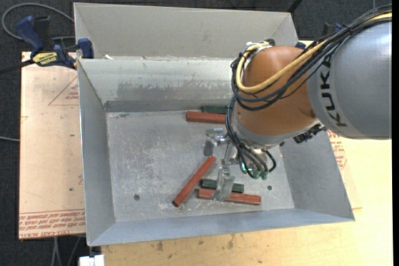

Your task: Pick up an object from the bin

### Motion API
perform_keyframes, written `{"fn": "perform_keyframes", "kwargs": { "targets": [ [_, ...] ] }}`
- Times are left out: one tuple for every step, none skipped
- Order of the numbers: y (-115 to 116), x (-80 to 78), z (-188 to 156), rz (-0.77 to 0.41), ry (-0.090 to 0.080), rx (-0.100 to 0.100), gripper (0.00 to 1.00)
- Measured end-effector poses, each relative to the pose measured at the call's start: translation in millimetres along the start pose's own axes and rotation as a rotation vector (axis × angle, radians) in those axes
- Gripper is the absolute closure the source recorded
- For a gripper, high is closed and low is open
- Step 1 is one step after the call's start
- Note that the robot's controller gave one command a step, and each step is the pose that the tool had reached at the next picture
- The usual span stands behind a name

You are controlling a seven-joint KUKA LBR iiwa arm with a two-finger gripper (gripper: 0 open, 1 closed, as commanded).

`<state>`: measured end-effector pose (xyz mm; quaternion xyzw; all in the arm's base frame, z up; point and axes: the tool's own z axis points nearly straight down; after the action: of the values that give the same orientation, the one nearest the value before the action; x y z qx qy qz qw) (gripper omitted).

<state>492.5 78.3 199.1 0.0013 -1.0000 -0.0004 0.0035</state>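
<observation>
My gripper [223, 182] hangs low over the front right part of the bin floor, under the arm's orange cover. Its tip is just above a red-brown stick [232, 198] that lies flat near the front wall. A second red-brown stick [193, 182] lies diagonally just to its left. One dark green stick lies behind the gripper's tip, its ends showing on either side. I see nothing held in the gripper.
A third red-brown stick [204, 116] lies along the back wall with a green stick [214, 109] behind it, both partly hidden by the arm. The arm's orange cover and cables hang over the right half of the bin.
</observation>
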Motion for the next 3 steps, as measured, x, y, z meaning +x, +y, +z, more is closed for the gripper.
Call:
{"fn": "perform_keyframes", "kwargs": {
  "targets": [
    [-57.1, 6.3, 131.4, 0.039, -0.014, -0.001, 0.0],
    [-36.7, 11.5, 97.9, 0.057, -0.01, -0.002, 0.0],
    [-47.4, 11.3, 97.4, 0.162, -0.007, -0.001, 0.0]
  ]
}}
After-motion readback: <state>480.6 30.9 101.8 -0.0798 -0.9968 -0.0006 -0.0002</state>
